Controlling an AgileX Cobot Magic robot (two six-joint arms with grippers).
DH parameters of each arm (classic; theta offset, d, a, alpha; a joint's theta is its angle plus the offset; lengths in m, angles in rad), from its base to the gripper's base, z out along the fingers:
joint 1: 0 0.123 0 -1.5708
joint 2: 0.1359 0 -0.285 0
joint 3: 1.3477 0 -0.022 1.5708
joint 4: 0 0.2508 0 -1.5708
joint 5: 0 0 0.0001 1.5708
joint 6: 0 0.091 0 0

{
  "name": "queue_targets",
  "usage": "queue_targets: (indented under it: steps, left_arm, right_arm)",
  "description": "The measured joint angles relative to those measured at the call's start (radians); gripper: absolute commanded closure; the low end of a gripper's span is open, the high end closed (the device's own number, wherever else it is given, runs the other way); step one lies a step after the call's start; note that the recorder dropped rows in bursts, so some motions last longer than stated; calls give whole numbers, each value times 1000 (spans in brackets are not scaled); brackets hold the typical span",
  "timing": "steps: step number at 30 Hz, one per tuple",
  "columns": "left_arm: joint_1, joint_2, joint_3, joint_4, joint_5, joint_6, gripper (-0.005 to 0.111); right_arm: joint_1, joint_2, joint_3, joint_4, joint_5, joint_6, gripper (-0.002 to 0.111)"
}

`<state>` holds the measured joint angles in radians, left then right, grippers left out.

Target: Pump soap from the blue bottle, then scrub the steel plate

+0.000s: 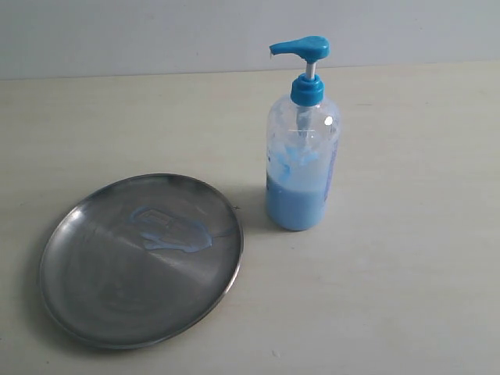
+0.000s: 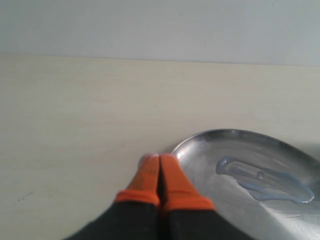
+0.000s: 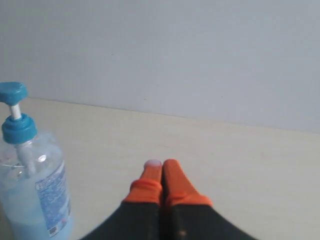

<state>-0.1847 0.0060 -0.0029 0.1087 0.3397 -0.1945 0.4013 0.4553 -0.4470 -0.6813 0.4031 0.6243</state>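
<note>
Since a pale streak of soap (image 1: 173,233) already lies on the steel plate (image 1: 94,312), the pumping looks done to me and the scrubbing is what remains. The plate sits flat at the near left of the table (image 1: 391,297), and the soap is on its far right part, a smear whose long axis runs roughly left to right. Just right of the plate and a little farther back, clear of its rim, the blue bottle (image 1: 299,168) stands upright with its pump head raised.

The coming move turns on the left pincer (image 2: 159,165). Its orange tips are pressed together with nothing between them, and they sit just beside the plate's rim with the soap further in across the steel, so this arm seems the nearer one. The right pincer (image 3: 161,170) is likewise closed and empty, with the bottle off to one side of it.

The room view shows the plate and bottle whole but neither arm. Only the wrist cameras show the pincers, each with just part of its object.
</note>
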Motion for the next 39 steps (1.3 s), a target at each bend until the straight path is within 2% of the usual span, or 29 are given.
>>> queue_targets:
  steps: [9, 15, 35, 39]
  left_arm:
    - [0, 0, 0, 0, 0, 0, 107]
    - [0, 0, 0, 0, 0, 0, 107]
    - [0, 0, 0, 0, 0, 0, 107]
    - [0, 0, 0, 0, 0, 0, 107]
  right_arm:
    - [-160, -84, 0, 0, 0, 0, 108]
    - [-223, -156, 0, 0, 0, 0, 108]
    - [-234, -179, 22, -3, 10, 0, 108]
    - [-234, -192, 70, 60, 8, -43, 108]
